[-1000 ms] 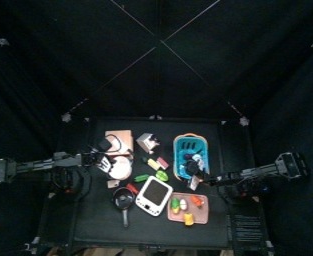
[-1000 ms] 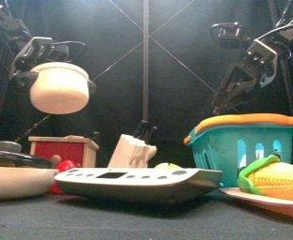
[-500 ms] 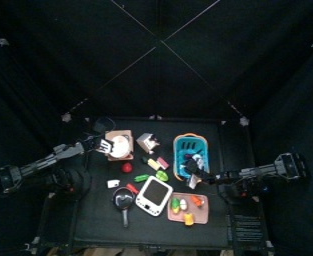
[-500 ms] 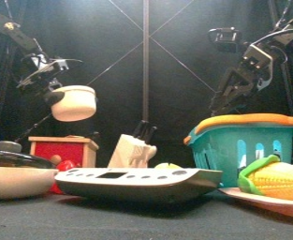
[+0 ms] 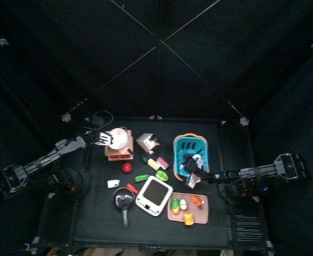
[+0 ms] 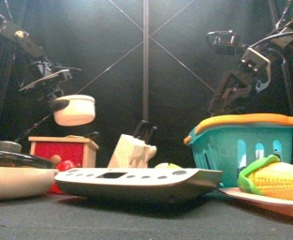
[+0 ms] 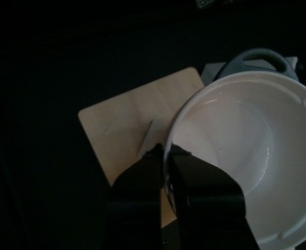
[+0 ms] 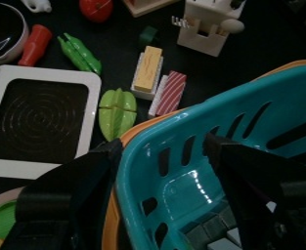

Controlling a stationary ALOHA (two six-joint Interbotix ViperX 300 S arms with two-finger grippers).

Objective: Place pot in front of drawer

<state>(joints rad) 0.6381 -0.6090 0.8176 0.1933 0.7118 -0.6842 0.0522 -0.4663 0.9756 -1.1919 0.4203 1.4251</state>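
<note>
My left fingers point(image 7: 168, 161) pinch the rim of the white pot point(image 6: 72, 109), holding it in the air above the salmon-orange drawer point(image 6: 63, 150), while my right fingers point(image 8: 164, 156) stand spread either side of the teal basket's point(image 8: 234, 166) wall.

Over the last second the left gripper point(image 7: 168, 161) carries the white pot point(image 6: 74, 109) toward the back, until it hangs over the far side of the salmon-orange drawer point(image 5: 117, 151). In the front view the pot now looks smaller and sits lower, just above the drawer.
</note>
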